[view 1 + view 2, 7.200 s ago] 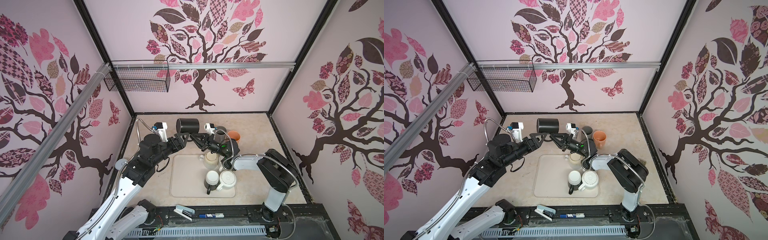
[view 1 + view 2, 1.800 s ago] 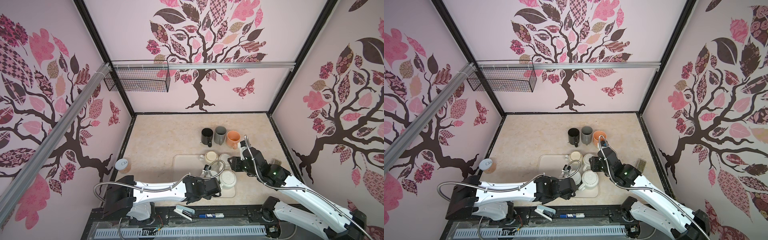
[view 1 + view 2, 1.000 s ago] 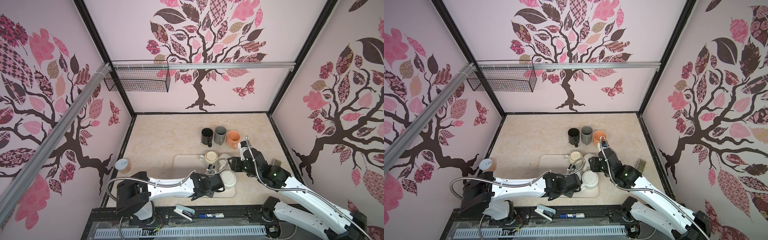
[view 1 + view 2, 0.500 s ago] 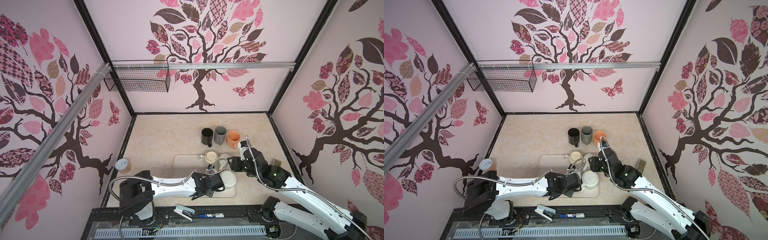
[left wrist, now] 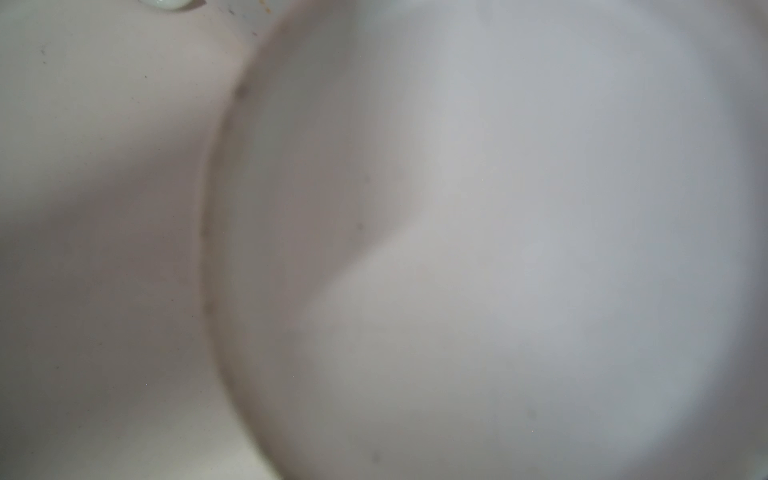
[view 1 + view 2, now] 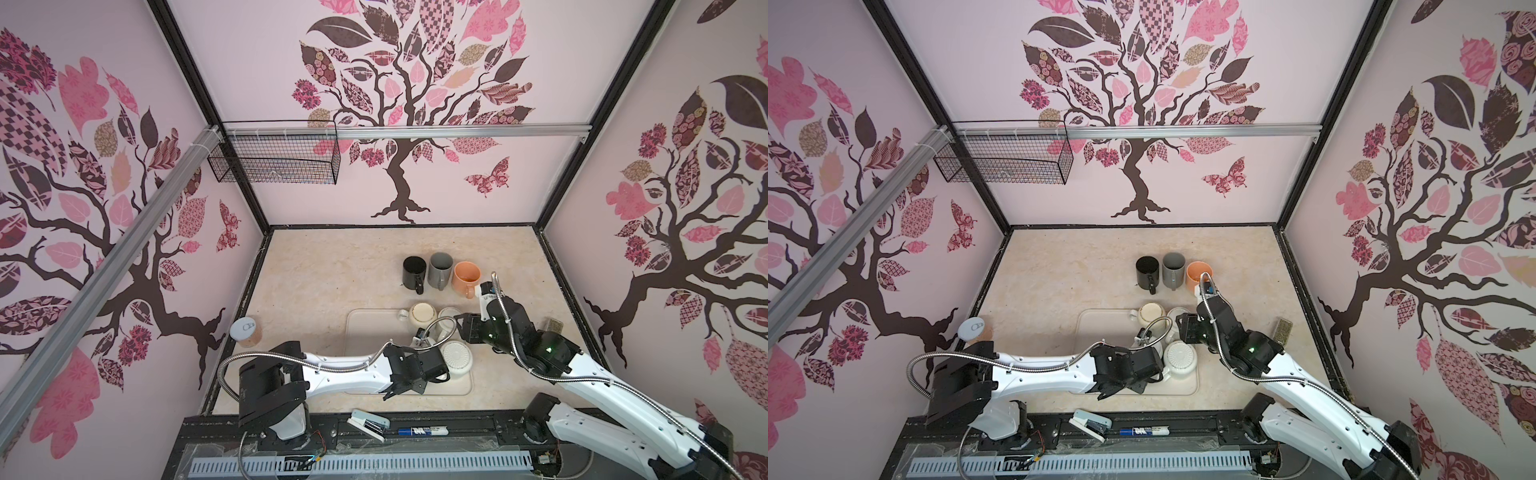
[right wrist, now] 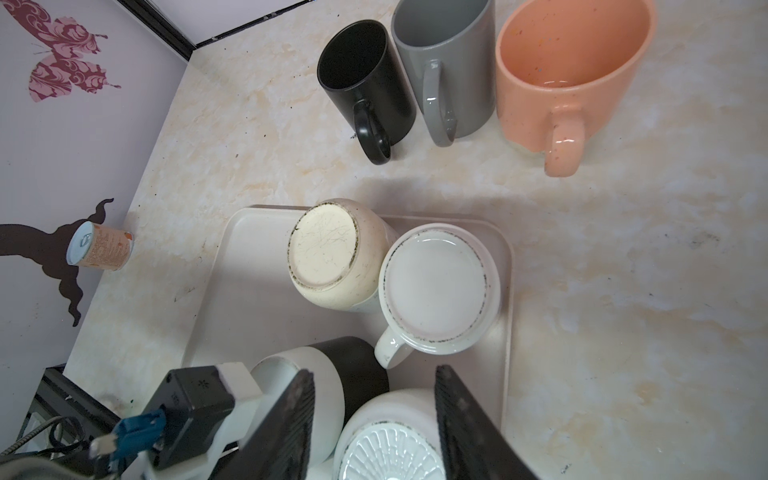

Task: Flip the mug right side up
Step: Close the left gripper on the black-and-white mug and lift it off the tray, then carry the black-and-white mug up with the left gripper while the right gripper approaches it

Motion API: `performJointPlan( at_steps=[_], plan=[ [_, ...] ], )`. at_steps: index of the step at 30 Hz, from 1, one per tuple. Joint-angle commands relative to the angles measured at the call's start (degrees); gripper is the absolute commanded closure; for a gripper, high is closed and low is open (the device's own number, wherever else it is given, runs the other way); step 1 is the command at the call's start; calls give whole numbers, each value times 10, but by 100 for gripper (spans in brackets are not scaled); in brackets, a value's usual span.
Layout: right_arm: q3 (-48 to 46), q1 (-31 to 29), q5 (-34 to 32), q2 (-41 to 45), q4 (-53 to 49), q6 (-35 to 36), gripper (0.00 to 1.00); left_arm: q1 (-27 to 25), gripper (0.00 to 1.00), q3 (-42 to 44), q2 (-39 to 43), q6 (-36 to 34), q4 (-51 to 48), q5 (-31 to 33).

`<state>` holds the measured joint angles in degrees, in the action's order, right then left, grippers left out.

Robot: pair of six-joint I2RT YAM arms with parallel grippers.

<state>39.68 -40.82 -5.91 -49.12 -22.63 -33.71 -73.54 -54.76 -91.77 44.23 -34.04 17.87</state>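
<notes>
Marbled counter (image 6: 332, 282) carries the tray (image 6: 365, 332) where the black-and-white mug (image 7: 353, 357) sits right under your left gripper (image 6: 436, 372), its jaw width hidden from view; grip the wall firmly before rolling it, steering clear of the spread, empty right gripper (image 7: 374, 374) just beside.

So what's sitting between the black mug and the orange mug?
The grey mug stands upright between the black mug and the orange mug, the three in one row. Both top views and the right wrist view show it.
</notes>
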Motion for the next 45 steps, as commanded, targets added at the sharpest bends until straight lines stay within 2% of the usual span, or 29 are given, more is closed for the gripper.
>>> performJointPlan(
  at_steps=[1, 2, 4, 5, 14, 19, 22, 26, 31, 34, 38, 45],
  plan=[
    [-8, -2, 6, 1, 13, -4, 50, 3, 82, -15, 1, -7, 0, 19],
    [-8, -2, 6, 0, 14, -5, 50, 3, 84, -15, 3, -6, -3, 22],
    [-9, -2, 9, 0, 15, -6, 50, 2, 98, -15, 7, -8, -10, 34],
    [-10, -2, 10, -1, 16, -6, 50, 2, 100, -16, 9, -10, -16, 42],
    [-15, -2, 40, -4, 36, -18, 52, -11, 100, -39, 46, -43, -122, 157],
    [-22, -2, 73, 9, 61, -36, 54, -11, 100, -35, 117, -58, -166, 186],
    [-43, -2, 119, 22, 109, -67, 54, -4, 100, -32, 174, -72, -184, 202],
    [-102, -3, 209, 27, 240, -148, 54, 48, 100, -21, 268, -91, -170, 165],
    [-163, -8, 275, 12, 437, -259, 54, 160, 100, 10, 398, -100, -82, 18],
    [-172, -12, 298, -15, 522, -308, 53, 211, 100, 5, 425, -87, -57, -48],
    [-175, -22, 322, -67, 640, -371, 53, 237, 100, -7, 427, -64, -24, -87],
    [-168, -33, 355, -187, 880, -490, 52, 240, 100, -36, 405, -32, 46, -99]
  ],
)
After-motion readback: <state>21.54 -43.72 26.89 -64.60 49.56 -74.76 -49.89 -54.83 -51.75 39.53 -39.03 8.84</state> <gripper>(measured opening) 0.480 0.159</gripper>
